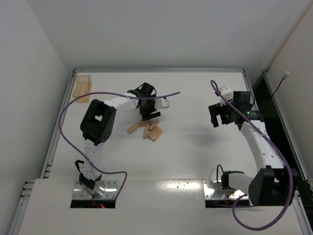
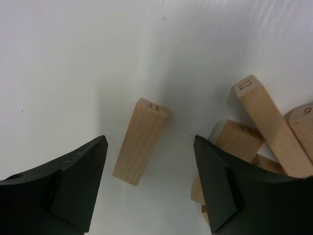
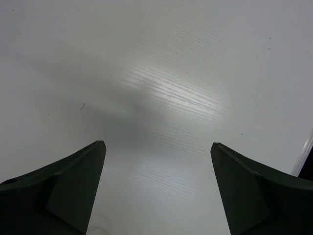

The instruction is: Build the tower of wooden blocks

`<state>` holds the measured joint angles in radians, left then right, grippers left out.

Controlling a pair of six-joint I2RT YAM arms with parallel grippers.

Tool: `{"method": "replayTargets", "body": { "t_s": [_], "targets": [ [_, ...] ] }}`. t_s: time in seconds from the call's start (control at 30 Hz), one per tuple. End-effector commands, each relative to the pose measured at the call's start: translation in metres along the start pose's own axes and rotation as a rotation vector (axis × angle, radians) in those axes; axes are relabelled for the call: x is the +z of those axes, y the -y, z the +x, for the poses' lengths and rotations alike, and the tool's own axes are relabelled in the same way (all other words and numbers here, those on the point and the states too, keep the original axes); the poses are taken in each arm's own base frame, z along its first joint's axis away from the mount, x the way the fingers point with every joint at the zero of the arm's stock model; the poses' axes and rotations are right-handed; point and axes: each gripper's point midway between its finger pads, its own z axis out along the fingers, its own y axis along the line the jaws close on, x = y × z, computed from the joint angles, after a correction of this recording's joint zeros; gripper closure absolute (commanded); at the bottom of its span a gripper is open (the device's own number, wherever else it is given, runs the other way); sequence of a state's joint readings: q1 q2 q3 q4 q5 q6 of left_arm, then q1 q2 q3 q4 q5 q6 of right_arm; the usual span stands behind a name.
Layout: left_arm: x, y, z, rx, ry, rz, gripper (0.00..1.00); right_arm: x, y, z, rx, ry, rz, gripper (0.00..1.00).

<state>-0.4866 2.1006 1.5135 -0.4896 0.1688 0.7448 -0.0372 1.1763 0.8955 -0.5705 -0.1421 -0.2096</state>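
From above, we see the wood blocks (image 1: 145, 129) lying in a loose heap on the white tabletop (image 1: 186, 152), left of its middle, none stacked upright. The left gripper (image 1: 149, 113) hangs just at the heap's 12 o'clock edge. A light tan box (image 1: 82, 88) sits in the far corner, toward 10 o'clock from the heap and well apart from it. The right gripper (image 1: 215, 117) hovers over bare surface at roughly 3 o'clock from the heap, well away.

In the left wrist view, the left gripper (image 2: 149, 142) stands wide, and a single block (image 2: 141, 147) lies flat between its fingers (image 2: 73, 181), touching neither. The rest of the heap (image 2: 244, 142) crowds toward 3 o'clock, partly hidden behind the right-hand finger; one bar marked 11 (image 2: 271, 129) leans across the others.

In the right wrist view, the right gripper (image 3: 157, 145) is spread wide with only tabletop (image 3: 161, 73) between its fingers.
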Motion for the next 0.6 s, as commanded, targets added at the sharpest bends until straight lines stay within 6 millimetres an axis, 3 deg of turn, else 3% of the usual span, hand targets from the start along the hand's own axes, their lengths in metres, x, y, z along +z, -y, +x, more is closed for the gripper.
{"method": "replayTargets", "body": {
  "t_s": [0.0,0.03,0.2,0.4,0.57],
  "targets": [
    [0.016,0.027,0.016,0.04,-0.063,0.08,0.33,0.001,-0.002,-0.004,0.007,0.019,-0.016,0.14],
    [0.02,0.026,0.016,0.039,-0.065,0.083,0.36,0.001,-0.002,-0.004,0.007,0.019,-0.016,0.14],
    [0.021,0.023,0.007,0.001,-0.052,0.095,0.74,0.001,-0.002,-0.004,0.007,0.019,-0.016,0.14],
    [0.022,0.02,0.004,-0.113,-0.045,0.121,0.98,-0.001,-0.002,-0.006,0.005,0.028,-0.013,0.14],
    [0.022,0.015,-0.017,-0.329,-0.007,0.144,1.0,-0.004,-0.002,-0.007,0.004,0.036,-0.01,0.14]
  ]
}}
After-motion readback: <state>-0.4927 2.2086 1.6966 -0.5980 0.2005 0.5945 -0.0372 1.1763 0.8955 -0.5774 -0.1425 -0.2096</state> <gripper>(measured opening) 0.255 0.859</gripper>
